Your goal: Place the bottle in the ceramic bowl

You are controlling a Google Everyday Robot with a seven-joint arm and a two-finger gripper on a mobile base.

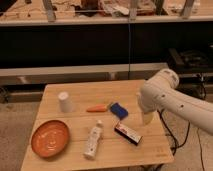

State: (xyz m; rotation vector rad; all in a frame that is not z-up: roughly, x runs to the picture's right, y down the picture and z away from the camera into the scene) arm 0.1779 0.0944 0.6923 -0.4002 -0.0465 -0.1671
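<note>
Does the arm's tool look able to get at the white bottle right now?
Probably yes. The tool hangs open over the right side of the table, near the dark box; the bottle lies flat left of that box, with nothing over it.

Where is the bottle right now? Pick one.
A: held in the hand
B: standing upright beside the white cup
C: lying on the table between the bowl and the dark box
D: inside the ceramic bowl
C: the bottle lies flat on the table, right of the ceramic bowl and left of the dark box; the hand hangs open above the table's right side, holding nothing.
</note>
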